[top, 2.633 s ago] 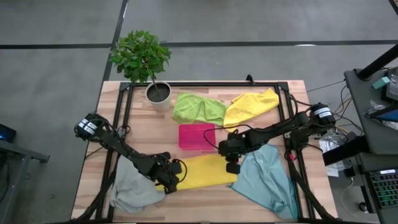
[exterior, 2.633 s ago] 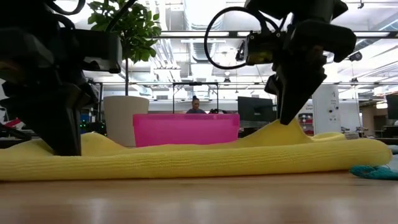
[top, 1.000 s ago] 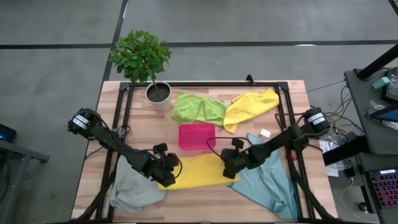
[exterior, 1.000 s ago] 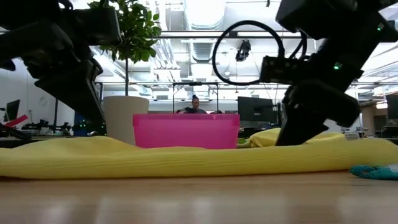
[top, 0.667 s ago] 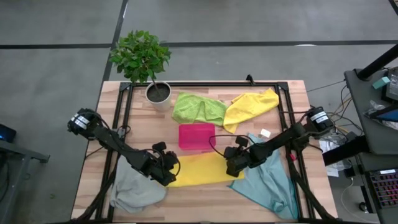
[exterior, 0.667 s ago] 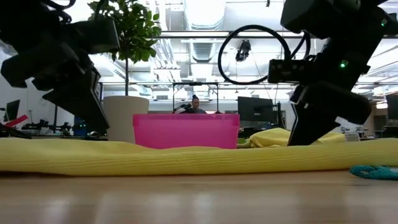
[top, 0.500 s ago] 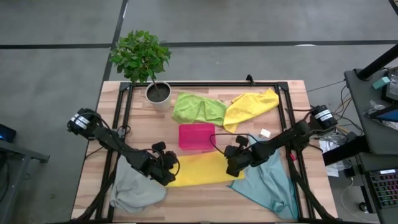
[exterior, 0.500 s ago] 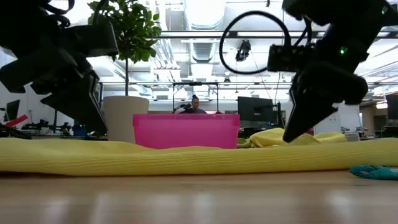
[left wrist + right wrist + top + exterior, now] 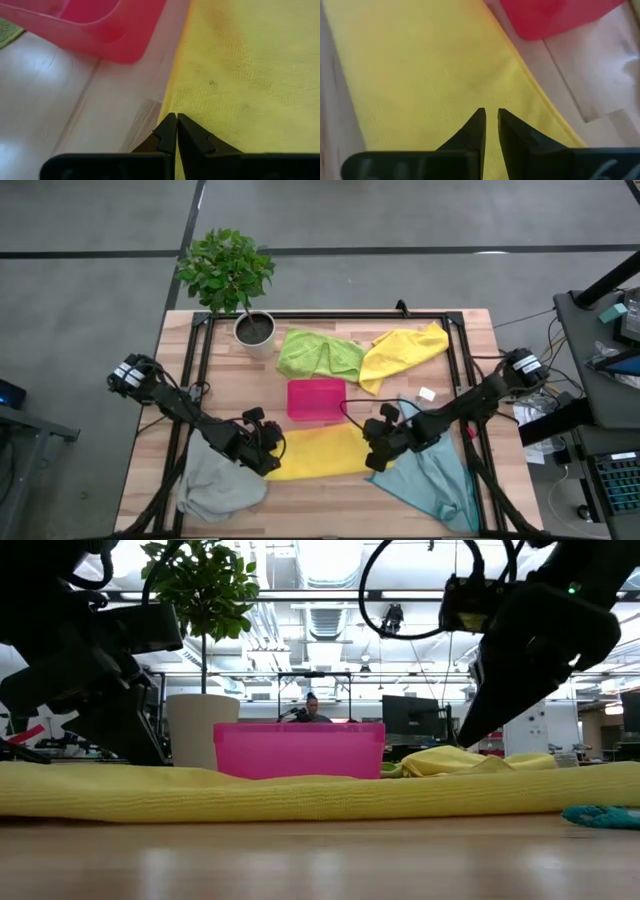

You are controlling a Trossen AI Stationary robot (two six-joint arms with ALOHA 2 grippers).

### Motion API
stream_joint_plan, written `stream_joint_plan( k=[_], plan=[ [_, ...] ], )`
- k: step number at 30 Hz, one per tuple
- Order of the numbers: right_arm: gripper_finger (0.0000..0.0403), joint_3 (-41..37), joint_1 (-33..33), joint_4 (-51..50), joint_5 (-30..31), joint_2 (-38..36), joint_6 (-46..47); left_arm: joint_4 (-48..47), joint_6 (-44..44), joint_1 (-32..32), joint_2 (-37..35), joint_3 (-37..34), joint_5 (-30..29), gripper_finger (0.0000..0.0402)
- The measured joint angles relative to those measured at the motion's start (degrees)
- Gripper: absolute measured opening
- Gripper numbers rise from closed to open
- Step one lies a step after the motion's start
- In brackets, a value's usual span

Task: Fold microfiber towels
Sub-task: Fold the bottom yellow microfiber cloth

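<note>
A yellow towel (image 9: 318,453) lies folded into a long flat strip on the wood near the table's front, in front of the pink tray (image 9: 317,398). My left gripper (image 9: 173,119) is shut, with its tips at the strip's back edge near the left end. My right gripper (image 9: 491,114) hangs above the strip's right end with a narrow slit between its fingers and nothing in it. In the low view it (image 9: 468,738) stands clear above the towel (image 9: 300,798). The grey towel (image 9: 215,488) and the teal towel (image 9: 432,470) lie crumpled at either side. My left gripper has its shut fingertips at the yellow towel's back long edge, near its left end, slanting down from the table's left. In the low view the towel hides the tips. Whether they touch the cloth or the wood, I cannot tell.
A lime green towel (image 9: 318,352) and a second yellow towel (image 9: 402,348) lie bunched at the back. A potted plant (image 9: 253,328) stands at the back left. A black frame (image 9: 330,315) runs round the tabletop. Bare wood shows along the front edge.
My right gripper has stayed over the yellow towel's right end. My left gripper has moved toward the towel's back edge. The towel lies flat where it was.
</note>
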Motion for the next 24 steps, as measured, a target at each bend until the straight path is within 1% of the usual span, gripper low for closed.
stream_joint_plan(
  k=[4, 9, 12, 17, 24],
  plan=[
    [0.0043, -0.48, 0.02, 3.02, 0.47, 2.38, 0.16, 1.91, -0.02, 0.06, 0.00, -1.30, -0.04, 0.0000],
    [0.0043, -0.73, -0.13, 2.53, 0.48, 6.21, 0.88, 2.19, -1.36, 0.06, 0.00, -2.23, -0.05, 0.0000],
    [0.0043, -0.77, -0.23, 2.48, 0.72, 7.29, 1.65, 2.14, -1.38, 0.06, 0.00, -2.45, -0.04, 0.0000],
    [0.0043, -0.79, -0.24, 2.17, 0.66, 7.00, 1.67, 1.69, -1.33, 0.06, -0.07, -2.47, -0.04, 0.0000],
    [0.0043, -0.99, -0.26, 1.30, 0.35, 4.02, 0.90, 1.59, -1.27, 0.08, -1.35, -2.42, -0.03, 0.0000]
  ],
)
